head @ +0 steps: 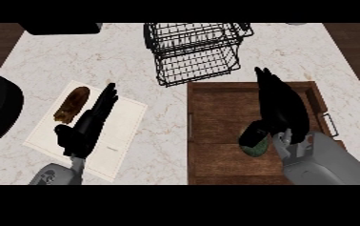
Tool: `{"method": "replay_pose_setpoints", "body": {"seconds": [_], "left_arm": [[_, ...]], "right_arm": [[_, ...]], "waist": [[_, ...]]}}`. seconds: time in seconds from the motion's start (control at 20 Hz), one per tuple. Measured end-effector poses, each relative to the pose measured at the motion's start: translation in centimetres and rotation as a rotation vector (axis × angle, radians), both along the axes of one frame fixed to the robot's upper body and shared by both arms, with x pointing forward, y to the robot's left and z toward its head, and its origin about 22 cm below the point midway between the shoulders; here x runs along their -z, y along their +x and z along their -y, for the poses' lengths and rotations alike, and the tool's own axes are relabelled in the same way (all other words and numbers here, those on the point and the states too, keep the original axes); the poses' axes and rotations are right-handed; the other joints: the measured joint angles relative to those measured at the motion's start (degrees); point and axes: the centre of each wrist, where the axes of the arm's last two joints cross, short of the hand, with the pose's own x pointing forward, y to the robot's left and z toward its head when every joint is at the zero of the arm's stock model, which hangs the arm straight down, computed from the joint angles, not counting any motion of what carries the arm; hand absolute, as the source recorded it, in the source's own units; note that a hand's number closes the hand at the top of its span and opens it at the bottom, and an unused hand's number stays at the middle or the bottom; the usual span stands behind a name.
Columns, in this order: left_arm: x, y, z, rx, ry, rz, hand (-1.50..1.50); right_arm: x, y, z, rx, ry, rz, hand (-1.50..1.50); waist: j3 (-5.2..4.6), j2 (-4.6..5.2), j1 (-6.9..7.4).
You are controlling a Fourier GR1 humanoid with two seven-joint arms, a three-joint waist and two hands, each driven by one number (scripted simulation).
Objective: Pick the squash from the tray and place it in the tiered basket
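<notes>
right robot hand (281,110) above the wooden tray (211,163), fingers stretched out straight, green squash (255,143) on the tray at its thumb side, left robot hand (88,125) straight-fingered over a white board (130,125), tiered basket (193,48) behind

Counter (84,58) white marble with faint beige veins. Basket (193,53) black wire. Tray (218,163) dark brown wood with grain lines and pale metal handles (190,125). Squash (255,141) dark green, mottled lighter. Left hand (88,125) and right hand (281,106) black, forearms (320,163) grey. Board (130,120) white, the lump (72,104) on it brown, lighter at its lower end
</notes>
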Motion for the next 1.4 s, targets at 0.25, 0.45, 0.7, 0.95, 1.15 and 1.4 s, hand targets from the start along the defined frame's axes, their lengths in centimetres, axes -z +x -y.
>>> {"method": "replay_pose_setpoints", "body": {"seconds": [0.25,0.45,0.7,0.95,1.15,1.4], "left_arm": [[0.2,-0.1,-0.4,-0.005,0.001,0.002,0.00],[0.0,0.2,-0.3,-0.005,0.000,0.008,0.00],[0.1,0.5,0.0,0.002,-0.001,0.012,0.00],[-0.2,0.7,0.3,0.012,-0.005,0.011,0.00],[0.2,0.3,0.5,0.017,0.000,0.015,0.00],[0.2,0.6,0.5,0.026,-0.004,0.014,0.00]], "right_arm": [[1.7,0.1,0.8,0.054,-0.030,-0.066,-1.50],[3.0,-0.5,0.8,0.085,-0.015,-0.096,-1.50],[3.8,-1.0,0.3,0.117,-0.009,-0.089,-1.50],[5.2,-1.7,0.4,0.170,-0.011,-0.106,-1.50],[5.7,-2.5,0.7,0.200,-0.008,-0.117,-1.50],[6.5,-3.3,0.2,0.213,-0.003,-0.133,-1.50]], "waist": [[0.04,0.16,0.02],[0.13,0.33,0.11],[0.20,0.53,0.59],[0.25,0.63,0.84],[0.30,0.73,1.18],[0.33,0.86,1.52]]}}
